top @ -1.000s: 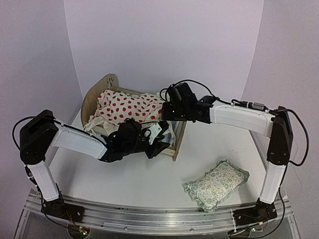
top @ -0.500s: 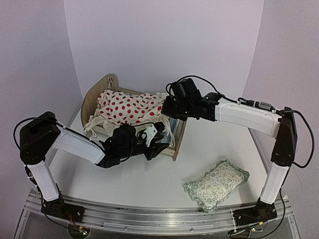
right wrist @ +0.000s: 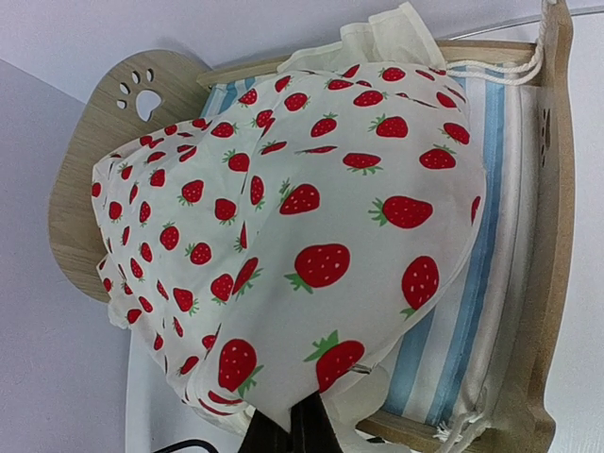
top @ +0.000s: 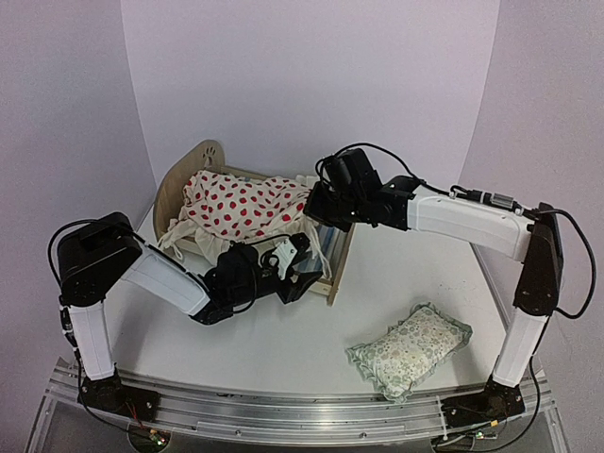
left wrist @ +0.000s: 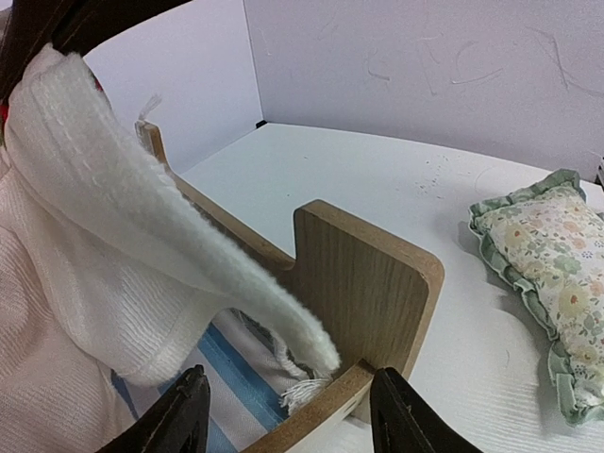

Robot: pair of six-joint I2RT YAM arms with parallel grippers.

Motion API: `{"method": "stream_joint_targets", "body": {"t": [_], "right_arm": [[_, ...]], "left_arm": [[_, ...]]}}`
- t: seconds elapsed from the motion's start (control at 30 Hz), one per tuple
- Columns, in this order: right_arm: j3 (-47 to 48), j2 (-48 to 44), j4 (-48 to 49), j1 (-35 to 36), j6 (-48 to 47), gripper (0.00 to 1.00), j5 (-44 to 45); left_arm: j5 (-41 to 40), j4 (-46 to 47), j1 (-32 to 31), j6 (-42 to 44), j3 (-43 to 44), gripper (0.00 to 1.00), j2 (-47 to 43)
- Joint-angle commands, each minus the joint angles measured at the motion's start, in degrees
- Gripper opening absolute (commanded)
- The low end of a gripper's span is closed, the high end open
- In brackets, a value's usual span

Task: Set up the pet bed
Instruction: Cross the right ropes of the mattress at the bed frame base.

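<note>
On the far-left half of the white table (top: 283, 335), the pet bed (top: 179, 189) is sitting flat. It's a small light-wood frame with an arched headboard with a paw-print cutout and a blue-and-white striped fabric base (right wrist: 472, 283). Headboard is pointing at the back-left corner, footboard is facing table centre.

Right gripper (top: 316, 213) is reaching in over the footboard end. In the wrist view its jaws (right wrist: 288, 427) are clamping fully together on the edge of the cream fabric cushion with red strawberry print (right wrist: 283, 217). The cushion is bunching up over the bed and covering most of the base. The stripes are mostly showing along the footboard side.

Left gripper (top: 304, 269) is sitting low at the near footboard corner. In the wrist view it (left wrist: 288, 415) is standing moderately wide, one finger on each side of the wooden corner post (left wrist: 363, 283) and rail end. It's gripping nothing, with gaps showing on both sides. A thick white fabric flap (left wrist: 142, 203) is hanging down over the striped base toward that corner. Can't tell whether it's part of the cushion.

The small green floral pillow with frilled edge (top: 411, 349) is lying on the table near the front right, well apart from the bed and both grippers.
</note>
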Motion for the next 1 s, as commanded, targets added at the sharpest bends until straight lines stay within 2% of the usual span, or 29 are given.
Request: {"method": "stream_joint_targets", "body": {"t": [0.0,0.4,0.47,0.67,0.97], "right_arm": [[0.11,-3.41,1.05,0.30,0.93,0.00,-0.61],[-1.27,-5.21,1.40,0.31,0.12,0.00,0.02],[-1.38,-5.21,1.53,0.30,-0.02,0.00,0.09],[-2.39,-4.55,2.58,0.34,0.88,0.00,0.23],[-3.43,-3.86,3.80,0.30,1.70,0.00,0.43]], "left_arm": [[-1.91,6.21,0.31,-1.57,3.23,0.58,2.12],[-0.64,7.83,0.69,-2.12,6.94,0.46,7.07],[-0.13,8.42,0.58,-2.79,6.35,0.46,6.40],[-4.53,9.10,-0.35,-3.61,3.73,0.62,1.65],[-7.28,5.23,-0.39,-4.67,0.14,0.60,-7.27]]}}
